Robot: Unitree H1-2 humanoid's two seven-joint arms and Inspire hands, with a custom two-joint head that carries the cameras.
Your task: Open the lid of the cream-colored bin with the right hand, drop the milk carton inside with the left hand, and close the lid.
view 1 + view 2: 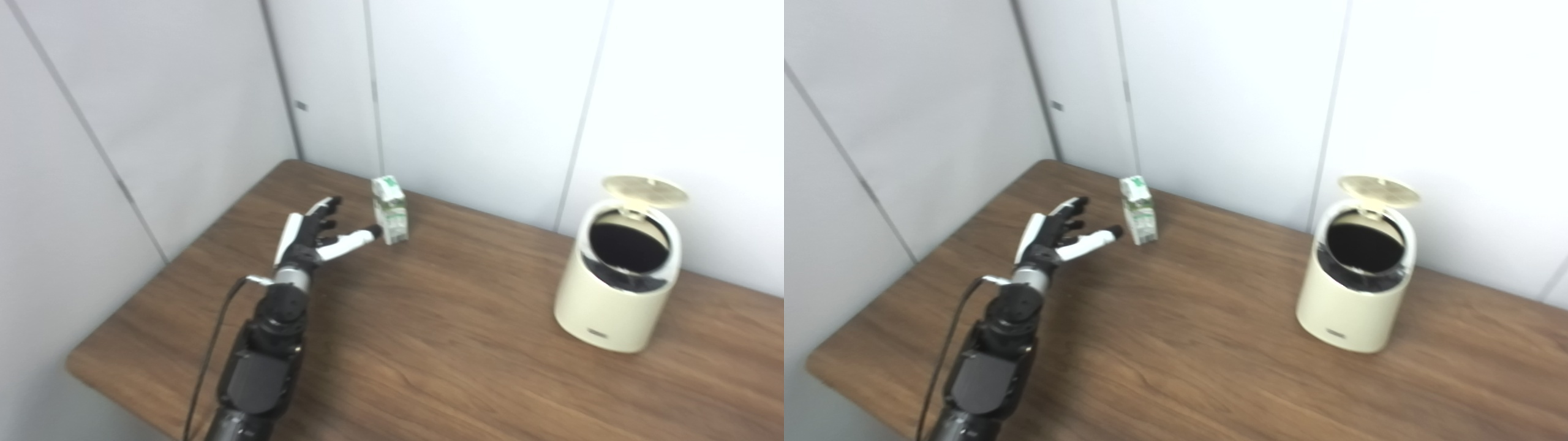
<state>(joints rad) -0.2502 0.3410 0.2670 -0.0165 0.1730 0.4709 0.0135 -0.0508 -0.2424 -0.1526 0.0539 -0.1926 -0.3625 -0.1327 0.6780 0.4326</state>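
A small green and white milk carton (390, 210) stands upright near the back of the wooden table (429, 343), close to the wall. My left hand (312, 236) is open just to its left, fingers spread, with the thumb tip reaching almost to the carton's lower edge. The cream-colored bin (615, 275) stands at the right, its round lid (644, 190) tipped up and the dark inside showing. My right hand is out of both views.
White wall panels close in the table at the back and left. A black cable (205, 367) hangs along my left forearm. The table's left corner (76, 361) lies near my arm.
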